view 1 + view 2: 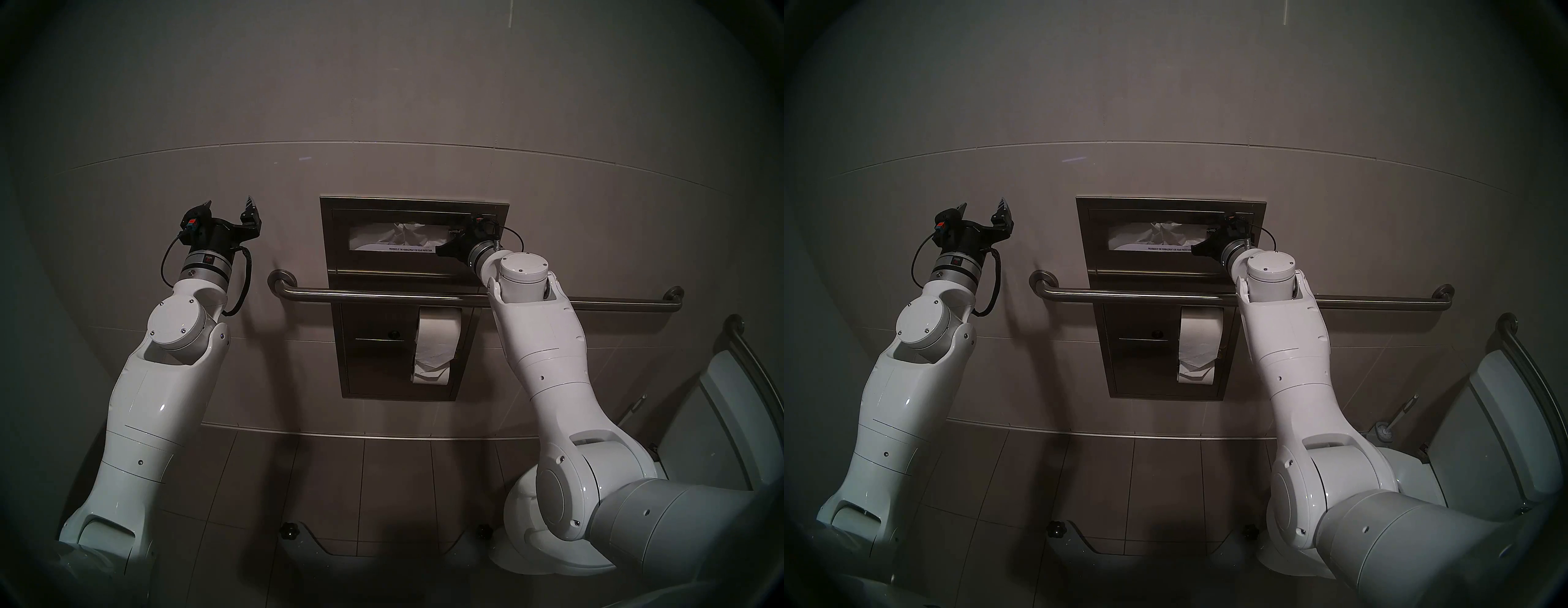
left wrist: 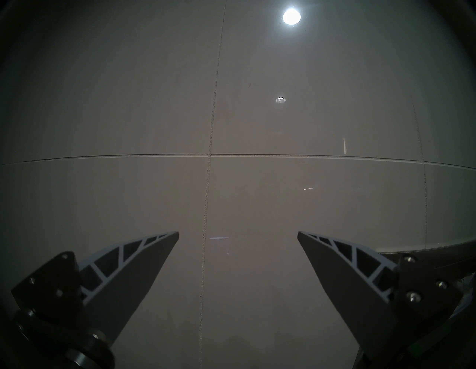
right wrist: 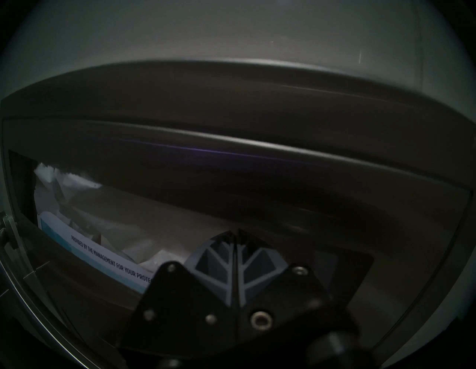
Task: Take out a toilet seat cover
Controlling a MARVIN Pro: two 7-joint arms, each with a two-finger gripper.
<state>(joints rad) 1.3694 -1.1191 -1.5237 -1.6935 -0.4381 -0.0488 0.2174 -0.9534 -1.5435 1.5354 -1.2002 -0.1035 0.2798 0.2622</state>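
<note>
Right gripper [image 3: 235, 233] is closed: in the right wrist view its two grey ribbed fingers [image 3: 219, 260] meet tip to tip at lower centre, inside the slot of the recessed stainless-steel wall dispenser [image 1: 335, 237]. Tips sit against the pale paper at the right end of the slot, but it's too dark to tell whether any sheet is pinched between them.

Toilet seat cover [image 1: 403, 233], crinkled thin white tissue sheet, is inside that slot in the upper middle of the head views, bunched toward the centre and left. White printed card strip [image 3: 108, 260] runs along the slot's lower edge, text partly legible.

Left gripper [image 1: 231, 212] is wide open, fingers well apart, holding nothing, at centre left of the head views, well apart from the dispenser. Left wrist view shows only grey tiled wall [image 2: 257, 193] between its fingers.

Horizontal brushed-metal grab bar [image 1: 382, 297] crosses the dispenser below the slot. Thick white toilet paper roll [image 1: 437, 339] hangs in the lower compartment, tail trailing down. White toilet [image 1: 1505, 424] at the lower right edge.
</note>
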